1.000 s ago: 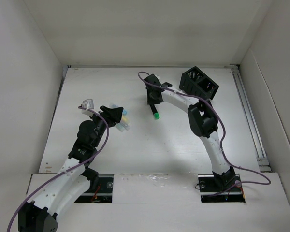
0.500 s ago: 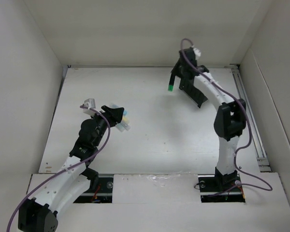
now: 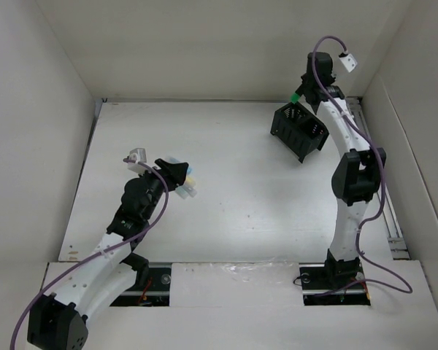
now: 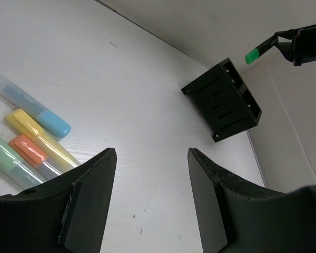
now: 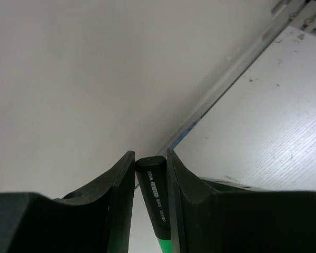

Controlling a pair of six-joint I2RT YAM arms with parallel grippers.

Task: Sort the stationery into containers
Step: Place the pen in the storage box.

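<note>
The right gripper (image 5: 150, 158) is clamping a short marker (image 3: 295, 96) with a black body, a bright green end and white lettering running along the barrel. It is hanging in the upper right of the overhead view, green end pointing left, just past the far edge of the black mesh organizer (image 3: 301, 131). The organizer is sitting on the white table (image 3: 241, 211) toward the upper right, its square compartments showing.

At centre left, the left gripper (image 4: 151, 158) is hovering with its jaws apart and nothing between them. It is just beside four markers (image 4: 39, 134) lying side by side: pale blue, yellow, orange and green.

A second ago the green marker was hanging over the middle of the table, left of the organizer. Since then the right arm has been swinging it up and rightward, while the left arm is barely shifting.
</note>
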